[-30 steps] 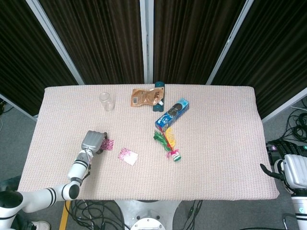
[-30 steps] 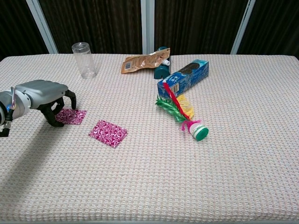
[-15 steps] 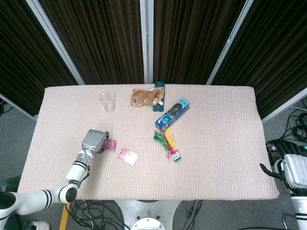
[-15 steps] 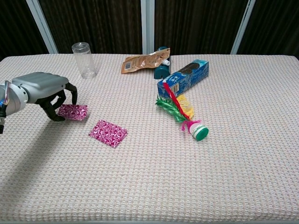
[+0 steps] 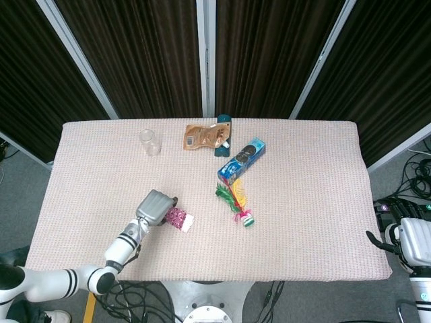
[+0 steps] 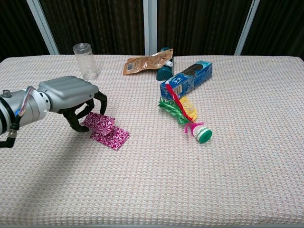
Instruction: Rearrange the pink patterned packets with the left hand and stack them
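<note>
Two packets: both pink patterned; the carried packet (image 6: 99,122) is in your left hand (image 6: 71,99), and its front edge already overlaps the flat packet (image 6: 112,136), which lies on the table (image 6: 237,171).
Landmark: I take the flat packet as reference; the feathered shuttlecock (image 6: 186,116) is well to its right, the clear jar (image 6: 85,61) is far behind it and to the left.
Left hand: it stands above and just left of the flat packet, the fingers (image 6: 88,110) curled down and pinching the carried packet; the exact contact under the palm I cannot tell.
Right hand: only its edge (image 5: 389,239) shows beside the table, far right of the flat packet; if it is spread or closed I cannot tell.
Risk, shift: when you lower more, the fingertips may drag on the flat packet and push it away to the right, because it is thin and light on the woven cloth.
Risk, bad stack: the carried packet is tilted and covers only the far-left part; if you let go now, it will probably lie half off, not stacked.
Risk, sticking: the foil can hang on a finger at release and lift again with the hand.
Advice: bring it more over the middle, flatten it, then open slowly.
</note>
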Motion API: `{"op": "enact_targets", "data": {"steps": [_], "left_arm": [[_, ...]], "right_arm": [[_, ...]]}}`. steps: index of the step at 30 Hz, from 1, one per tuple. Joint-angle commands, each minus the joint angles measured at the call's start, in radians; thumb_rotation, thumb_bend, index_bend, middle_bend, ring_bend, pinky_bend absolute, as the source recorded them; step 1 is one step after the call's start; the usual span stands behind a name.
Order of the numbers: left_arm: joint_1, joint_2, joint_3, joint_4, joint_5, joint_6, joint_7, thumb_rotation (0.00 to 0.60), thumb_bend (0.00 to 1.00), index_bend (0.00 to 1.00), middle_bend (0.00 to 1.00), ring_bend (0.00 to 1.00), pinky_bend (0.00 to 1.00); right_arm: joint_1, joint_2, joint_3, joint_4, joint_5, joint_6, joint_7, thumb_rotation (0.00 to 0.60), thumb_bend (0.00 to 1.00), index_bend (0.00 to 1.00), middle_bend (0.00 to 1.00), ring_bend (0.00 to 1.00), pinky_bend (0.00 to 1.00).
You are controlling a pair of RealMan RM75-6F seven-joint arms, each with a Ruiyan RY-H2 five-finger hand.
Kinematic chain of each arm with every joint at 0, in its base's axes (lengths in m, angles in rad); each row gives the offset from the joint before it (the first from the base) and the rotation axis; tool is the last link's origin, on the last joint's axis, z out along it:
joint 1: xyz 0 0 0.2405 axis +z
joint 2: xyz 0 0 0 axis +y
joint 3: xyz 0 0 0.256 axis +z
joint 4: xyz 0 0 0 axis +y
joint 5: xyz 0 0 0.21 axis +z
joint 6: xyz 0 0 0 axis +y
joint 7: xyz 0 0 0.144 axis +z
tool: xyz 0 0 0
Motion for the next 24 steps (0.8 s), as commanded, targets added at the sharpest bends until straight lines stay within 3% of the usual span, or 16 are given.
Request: {"op": "enact_targets", "data": {"steps": [1,24], "left_arm": [[-0.014,-0.016,0.005,0.011,-0.013,-0.016,0.024,0.6,0.27,0.48,0.85,0.83,0.92],[-0.048,-0.074,-0.002,0.022,-0.103,-0.016,0.101,0.6,0.27,0.44,0.85,0.83,0.92]], "right_arm": [[-0.001,-0.001,0.0,0.001,0.001,0.0,0.0,0.491,0.12,0.24,0.2,0.14,0.14],[-0.002,-0.003,-0.002,0.007,0.002,-0.005,0.008,0.48,0.13,0.23,0.2,0.14,0.14]]}}
